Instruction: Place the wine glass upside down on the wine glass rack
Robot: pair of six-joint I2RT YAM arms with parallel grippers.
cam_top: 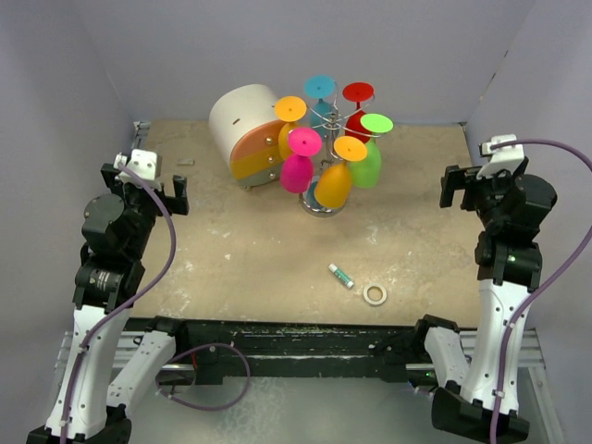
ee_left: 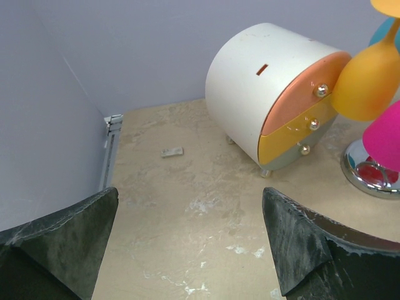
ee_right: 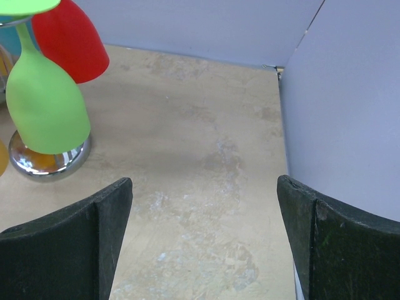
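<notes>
Glasses (cam_top: 296,173), six on your rack (ee_right: 47,164), one drawer box (cam_top: 242,120) left of it, tube (cam_top: 340,275) and tape roll (cam_top: 375,294) nearer, left gripper (ee_left: 190,195), right gripper (ee_right: 204,181) both wide

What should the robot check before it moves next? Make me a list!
1. Left gripper open and empty: ok.
2. Right gripper open and empty: ok.
3. Silver wire wine glass rack with round chrome base stands upright: ok.
4. Six coloured wine glasses, such as the pink wine glass and the green wine glass, hang upside down on it: ok.
5. A free arm left on the rack: cannot tell, the glass feet hide the top.
6. Gap between the white round drawer box and the nearest glass: cannot tell.
</notes>
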